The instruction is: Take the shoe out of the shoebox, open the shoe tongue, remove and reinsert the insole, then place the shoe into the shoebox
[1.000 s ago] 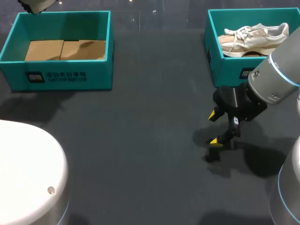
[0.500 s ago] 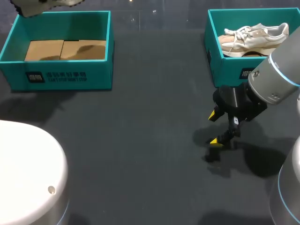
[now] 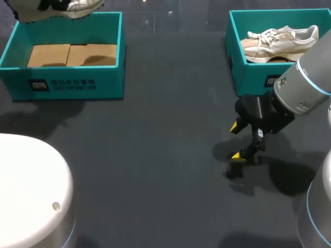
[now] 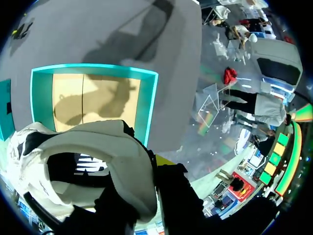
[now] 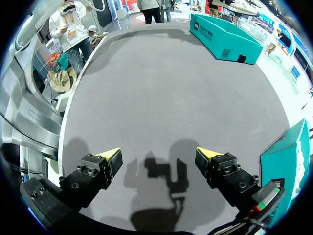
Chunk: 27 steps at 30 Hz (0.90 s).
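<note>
Above the far rim of the left box point(image 3: 70, 88), at the table's point(image 3: 155, 165) far left corner, a shoe point(image 3: 57, 6) is held clear of the box by the left pincer point(image 4: 155, 169). The pincer is clenched on it. Seen from the left wrist, the shoe is pale with dark patches and its opening is turned towards the camera. One yellow tip is seen against the shoe's side (the other is hidden behind the shoe). Beyond the shoe, the left box is seen with its floor covered by tan cardboard point(image 3: 72, 54), across which the shoe's shadow is cast.

At the far right of the table a right box point(image 3: 253, 77) is set, well apart from the left one. An other shoe point(image 3: 282, 42), beige with white laces, is laid inside it.

Near the front wall of the right box, the right pincer point(image 3: 236, 140) is held just over the table by the right arm point(image 3: 302, 88). It is released, with its yellow-tipped fingers spread wide, and its shadow is thrown on the dark table beneath.
</note>
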Motion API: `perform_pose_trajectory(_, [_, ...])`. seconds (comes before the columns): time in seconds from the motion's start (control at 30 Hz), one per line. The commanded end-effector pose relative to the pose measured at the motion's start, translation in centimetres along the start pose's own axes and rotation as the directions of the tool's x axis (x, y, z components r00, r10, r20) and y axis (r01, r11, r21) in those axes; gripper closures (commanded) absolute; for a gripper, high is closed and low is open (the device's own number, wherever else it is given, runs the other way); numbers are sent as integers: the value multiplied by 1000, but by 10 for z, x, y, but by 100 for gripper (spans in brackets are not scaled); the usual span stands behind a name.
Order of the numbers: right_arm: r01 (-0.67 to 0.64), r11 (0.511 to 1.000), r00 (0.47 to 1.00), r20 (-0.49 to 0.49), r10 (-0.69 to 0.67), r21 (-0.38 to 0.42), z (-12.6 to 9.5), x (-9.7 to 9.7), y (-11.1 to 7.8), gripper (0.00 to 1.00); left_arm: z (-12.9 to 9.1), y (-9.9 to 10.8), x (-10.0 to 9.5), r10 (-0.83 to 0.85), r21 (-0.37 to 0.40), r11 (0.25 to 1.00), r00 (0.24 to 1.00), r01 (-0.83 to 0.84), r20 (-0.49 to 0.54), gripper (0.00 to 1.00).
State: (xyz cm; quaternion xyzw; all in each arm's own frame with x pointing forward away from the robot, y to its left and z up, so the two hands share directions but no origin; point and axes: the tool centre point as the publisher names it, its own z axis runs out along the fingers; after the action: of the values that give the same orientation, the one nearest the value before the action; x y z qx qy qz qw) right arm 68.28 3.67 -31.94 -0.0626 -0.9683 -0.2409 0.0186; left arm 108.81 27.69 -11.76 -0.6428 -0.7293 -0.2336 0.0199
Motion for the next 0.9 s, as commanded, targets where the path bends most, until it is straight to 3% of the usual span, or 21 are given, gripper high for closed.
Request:
perform_pose_trajectory(0.03, [0, 1000, 1000, 3, 0, 1, 1, 1, 0, 0, 0, 1, 0, 45, -9, 999, 999, -44, 30, 100])
perform_pose_trajectory(0.5, [0, 1000, 1000, 3, 0, 1, 1, 1, 0, 0, 25, 12, 0, 249, -15, 968, 966, -249, 66, 100])
perform_pose_trajectory(0.9, [0, 1000, 1000, 3, 0, 1, 1, 1, 0, 0, 53, -1, -13, 306, 122, 945, 952, -303, -5, 100])
